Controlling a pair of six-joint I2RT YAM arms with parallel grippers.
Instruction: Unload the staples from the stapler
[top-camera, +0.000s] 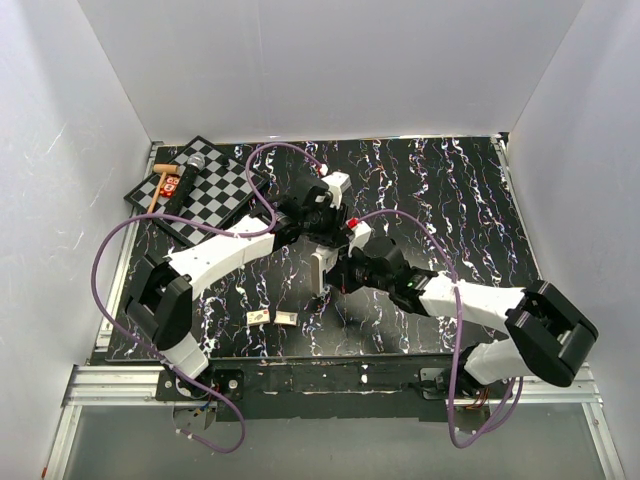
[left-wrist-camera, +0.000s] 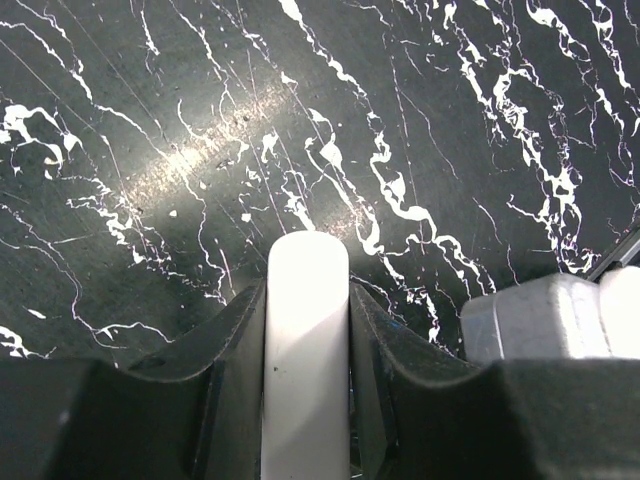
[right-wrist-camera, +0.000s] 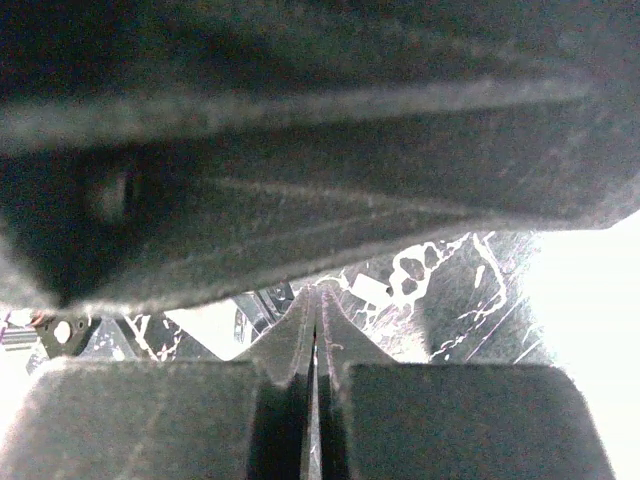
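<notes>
Nearest you on the black, white-veined tabletop (top-camera: 450, 190), two small tan-white blocks (top-camera: 272, 317) lie side by side just left of centre. They are close to the near edge and apart from both arms. The overhead view shows them.

A little farther in, your two arms meet at the middle of the tabletop. The right pincer (right-wrist-camera: 316, 305) reaches in from the right. Its own camera shows the two fingers pressed together with only a hairline slit between them. You cannot tell whether anything thin is caught there. A blurred dark shape (right-wrist-camera: 300, 150) fills the upper half of that view, too close to identify.

The stapler (left-wrist-camera: 307, 350) is at that meeting point. The left pincer (left-wrist-camera: 307, 296) is clamped on its white arm, one dark finger on each side. The rounded white end sticks out past the fingertips toward the tabletop. Only this white arm shows. From overhead it is a small white sliver between the two wrists. A pale grey block (left-wrist-camera: 540, 318) sits at the right of the left wrist view, and its identity is unclear.

At the far left, seen only from overhead, a checkered board (top-camera: 225, 195) lies at an angle. On it rest a wooden-handled tool (top-camera: 155, 200) and a small red-and-white item (top-camera: 170, 184), too small to name.
</notes>
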